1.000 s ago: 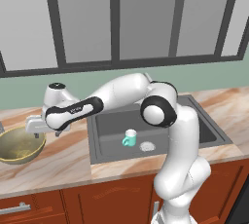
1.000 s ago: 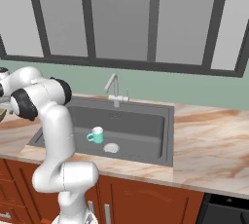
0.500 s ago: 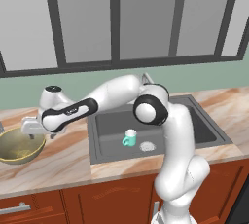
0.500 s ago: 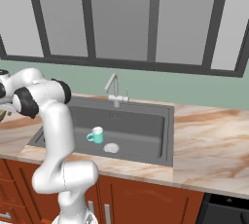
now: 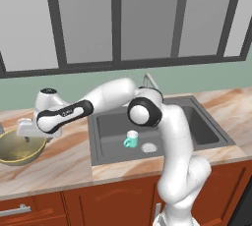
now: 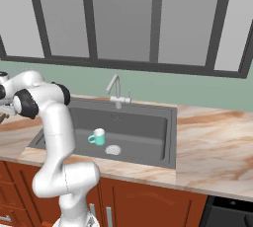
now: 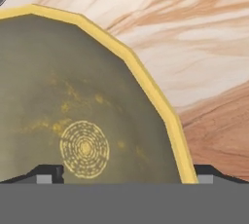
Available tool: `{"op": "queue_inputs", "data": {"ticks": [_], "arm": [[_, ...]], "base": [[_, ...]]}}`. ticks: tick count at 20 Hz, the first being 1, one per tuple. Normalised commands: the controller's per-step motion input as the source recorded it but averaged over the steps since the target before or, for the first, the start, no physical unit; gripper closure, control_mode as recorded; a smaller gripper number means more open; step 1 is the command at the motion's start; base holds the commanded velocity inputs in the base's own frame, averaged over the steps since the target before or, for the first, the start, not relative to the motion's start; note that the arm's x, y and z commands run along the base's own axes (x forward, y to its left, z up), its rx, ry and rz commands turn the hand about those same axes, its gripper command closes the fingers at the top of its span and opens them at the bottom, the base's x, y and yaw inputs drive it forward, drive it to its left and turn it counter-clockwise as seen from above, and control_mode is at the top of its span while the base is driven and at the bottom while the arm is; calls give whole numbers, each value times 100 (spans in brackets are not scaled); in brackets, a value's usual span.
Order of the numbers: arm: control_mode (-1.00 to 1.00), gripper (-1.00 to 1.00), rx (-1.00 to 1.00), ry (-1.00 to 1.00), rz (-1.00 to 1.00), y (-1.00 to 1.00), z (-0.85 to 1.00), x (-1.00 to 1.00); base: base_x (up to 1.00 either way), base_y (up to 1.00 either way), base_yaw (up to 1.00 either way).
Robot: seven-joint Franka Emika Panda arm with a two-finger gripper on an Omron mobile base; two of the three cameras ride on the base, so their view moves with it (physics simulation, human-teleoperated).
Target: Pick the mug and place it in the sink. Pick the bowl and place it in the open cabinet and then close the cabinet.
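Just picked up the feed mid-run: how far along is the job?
Done: the mug stands in the sink, beside the drain. In hand: the hand hovers at the rim of the bowl on the counter, fingers straddling its edge; no grip yet. Left: lift the bowl, put it in the cabinet, close the door.

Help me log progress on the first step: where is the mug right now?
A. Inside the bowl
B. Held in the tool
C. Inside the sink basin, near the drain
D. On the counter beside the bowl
C: the mug stands upright on the floor of the sink, right next to the round drain, apart from the bowl.
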Motion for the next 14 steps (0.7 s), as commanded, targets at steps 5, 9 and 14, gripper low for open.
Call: {"op": "queue_inputs", "data": {"ticks": [5, 9, 14], "arm": [[-100, -100, -1, 0, -5, 25, -19, 0], [-100, -100, 0, 0, -3, 1, -39, -11], [-100, 100, 0, 0, -3, 1, -40, -29]], "base": [[0, 0, 0], [0, 0, 0], [0, 0, 0]]}}
